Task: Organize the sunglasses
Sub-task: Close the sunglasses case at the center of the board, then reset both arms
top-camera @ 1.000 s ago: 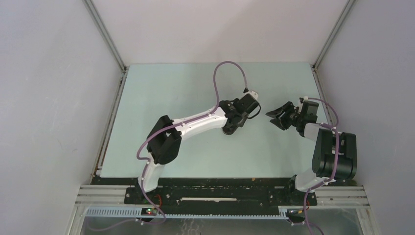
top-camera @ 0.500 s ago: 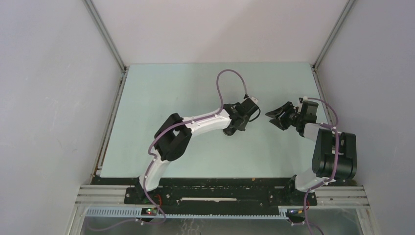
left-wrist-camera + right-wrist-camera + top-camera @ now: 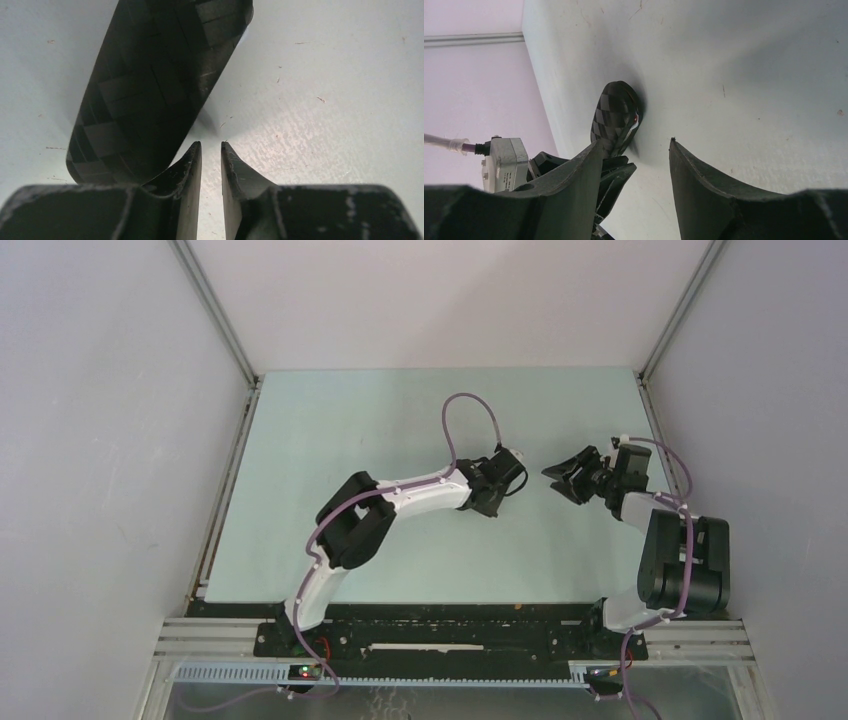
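Surface of pale green fills the middle of the overhead view, with grey walls on three sides. Left arm reaches from its base up and across toward the centre. Right arm is folded close to the right edge, with its wrist turned toward the left one, so the two tips sit near each other but apart.

A black oblong case with a woven carbon pattern lies flat on the surface, closed. In the left wrist view it sits just beside the outer side of one finger, outside the grip.

The left end effector is almost closed, with only a narrow slit between its fingertips and bare surface showing through it; it grips nothing. The right end effector is about half open and also grips nothing. It points at the case, and the left wrist shows behind it.

The sunglasses cannot be made out in any view. A tiny reddish-white fleck at the case's edge may be part of them, but it is too small to tell.
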{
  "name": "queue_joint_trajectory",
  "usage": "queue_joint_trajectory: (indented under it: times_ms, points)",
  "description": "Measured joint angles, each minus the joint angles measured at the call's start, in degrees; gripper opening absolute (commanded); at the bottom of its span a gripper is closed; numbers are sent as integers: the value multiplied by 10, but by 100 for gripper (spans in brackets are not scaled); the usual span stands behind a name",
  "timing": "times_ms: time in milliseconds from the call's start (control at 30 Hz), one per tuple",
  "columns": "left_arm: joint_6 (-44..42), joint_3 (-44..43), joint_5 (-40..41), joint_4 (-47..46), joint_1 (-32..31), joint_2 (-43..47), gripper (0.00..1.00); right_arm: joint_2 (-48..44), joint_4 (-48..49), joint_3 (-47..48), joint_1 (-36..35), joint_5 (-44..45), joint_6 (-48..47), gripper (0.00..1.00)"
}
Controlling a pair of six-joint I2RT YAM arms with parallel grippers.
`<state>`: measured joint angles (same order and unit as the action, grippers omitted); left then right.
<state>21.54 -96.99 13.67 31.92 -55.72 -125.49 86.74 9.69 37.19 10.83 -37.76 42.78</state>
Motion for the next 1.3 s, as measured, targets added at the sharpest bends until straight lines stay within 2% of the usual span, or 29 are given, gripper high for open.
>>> queue_joint_trajectory:
  times_ms: [233,533,667,1033,1167,1300]
  points:
    - [-1,0,-3,6,0,32,27,-19,-13,0,-1,4,-2,60]
    - [-1,26,-5,-5,6,190,32,-91,-66,0,-19,49,-39,60]
    - [2,83,-10,-19,24,276,35,-166,-112,1,-49,95,-74,61]
    - [31,319,-7,-58,131,522,39,-384,-202,19,-164,270,-181,63]
    - [35,390,7,-65,142,569,39,-414,-223,17,-179,313,-200,63]
    - [41,420,19,-65,144,584,38,-426,-228,3,-182,334,-206,63]
